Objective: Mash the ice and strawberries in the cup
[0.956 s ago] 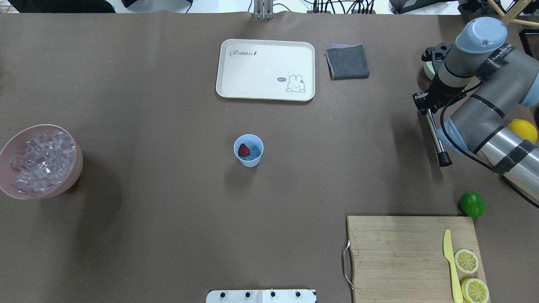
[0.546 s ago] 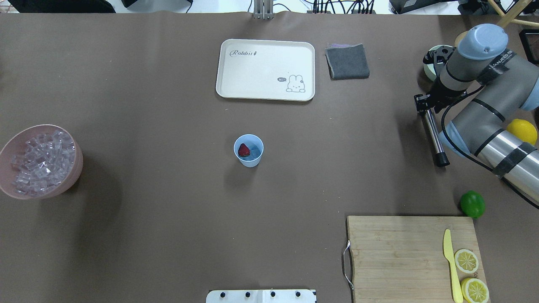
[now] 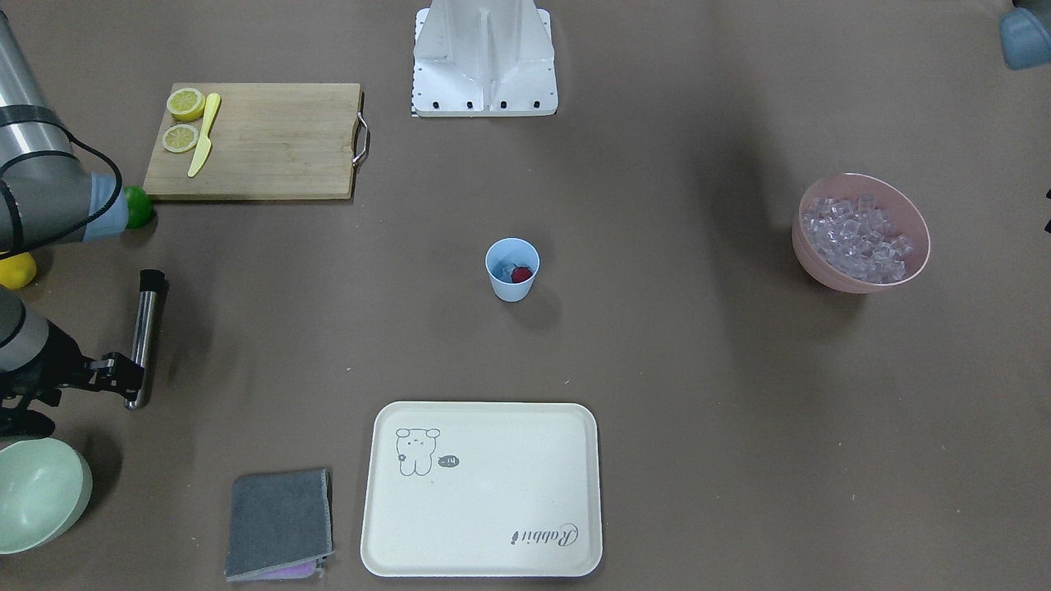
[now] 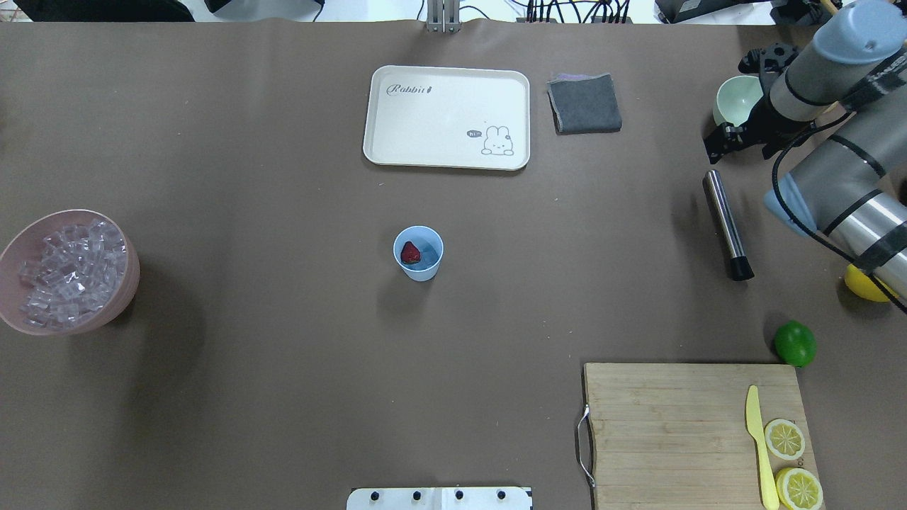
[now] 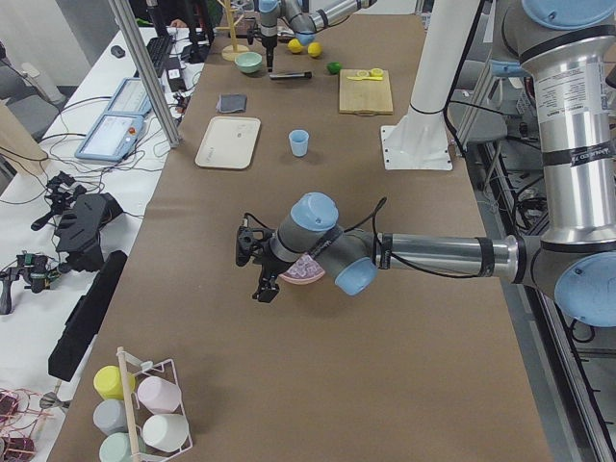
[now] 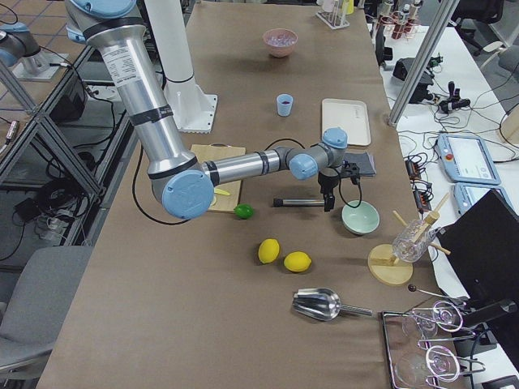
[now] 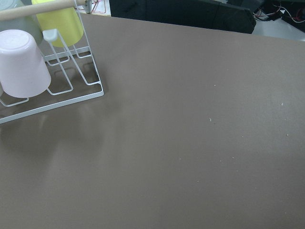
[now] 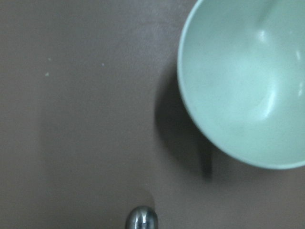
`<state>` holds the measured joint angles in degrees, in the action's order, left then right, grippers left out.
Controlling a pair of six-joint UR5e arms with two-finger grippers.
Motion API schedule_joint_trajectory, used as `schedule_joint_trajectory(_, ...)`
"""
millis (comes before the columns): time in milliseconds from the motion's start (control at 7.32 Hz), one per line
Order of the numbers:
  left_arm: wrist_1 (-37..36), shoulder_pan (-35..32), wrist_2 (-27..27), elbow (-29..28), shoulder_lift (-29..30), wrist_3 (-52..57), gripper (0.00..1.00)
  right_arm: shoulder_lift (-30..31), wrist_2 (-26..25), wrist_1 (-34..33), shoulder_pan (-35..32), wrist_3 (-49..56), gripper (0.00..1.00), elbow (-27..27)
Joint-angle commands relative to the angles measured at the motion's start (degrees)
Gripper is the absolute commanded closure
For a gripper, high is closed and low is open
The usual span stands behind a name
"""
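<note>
The light-blue cup (image 4: 418,268) stands upright at the middle of the overhead frame, alone on the brown bench (image 4: 248,177). The red strawberry (image 4: 410,253) lies inside it. In the front-facing view a few clear pieces of ice (image 3: 507,268) show beside it in the cup. Most of the ice is heaped in the pink bowl (image 4: 132,280) at the overhead frame's left edge, well apart from the cup.

The right arm (image 4: 808,78) enters at the upper right of the overhead frame. Its black head hangs between the pale green bowl (image 4: 733,99) and the upper end of a steel rod (image 4: 724,216) with a black tip. The rod lies flat on the bench, apart from the head. I cannot tell whether the right jaws are spread or pressed together. The right wrist view shows only the bowl and the rod's steel end at its lower edge.

The left arm (image 5: 318,226) shows in the left side view, reaching over the bench at mid-frame, just beside the pink bowl. The left jaws stand open. Its wrist view shows bare bench and a wire rack (image 7: 71,81) with cups at the upper left.

A cream tray (image 4: 446,149) and a grey cloth (image 4: 584,103) lie at the top centre. A cutting board (image 4: 666,425) and a lime (image 4: 794,343) are at the lower right.
</note>
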<state>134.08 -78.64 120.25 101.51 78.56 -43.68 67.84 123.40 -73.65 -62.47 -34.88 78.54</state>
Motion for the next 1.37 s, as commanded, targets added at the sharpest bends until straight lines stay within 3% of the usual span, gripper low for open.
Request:
schedule_joint_trajectory(0, 0.0, 0.2, 0.3, 0.2, 0.4, 0.7, 0.02, 1.8, 8.3, -0.4, -7.9, 3.8, 0.0, 2.6)
schedule_joint_trajectory(273, -0.7, 0.2, 0.8, -0.3, 0.3, 7.1, 0.02, 10.5, 10.5, -0.5, -12.1, 9.0, 0.0, 9.8)
schedule_joint_trajectory(410, -2.1, 0.2, 5.7, -0.5, 0.1, 7.4, 0.02, 16.5, 11.2, -3.8, -15.0, 14.6, 0.0, 14.9)
schedule_joint_trajectory(546, -2.2, -0.2, 7.3, -1.1, 0.4, 7.5, 0.02, 20.8, 11.2, -8.7, -19.0, 24.0, 0.0, 17.5)
schedule_joint_trajectory(683, -1.5, -0.5, 7.0, -2.0, 0.0, 7.6, 0.02, 24.9, 10.8, -10.8, -23.1, 32.2, 0.0, 17.4)
schedule_joint_trajectory(956, -1.3, -2.8, 9.2, -3.7, 0.7, 6.2, 0.02, 30.1, 10.5, -10.6, -28.5, 36.6, 0.0, 17.3)
schedule_joint_trajectory(1229, 6.2, -3.4, 8.9, -4.9, 0.2, 6.2, 0.02, 30.3, 10.5, -10.8, -30.5, 38.1, 0.0, 16.2)
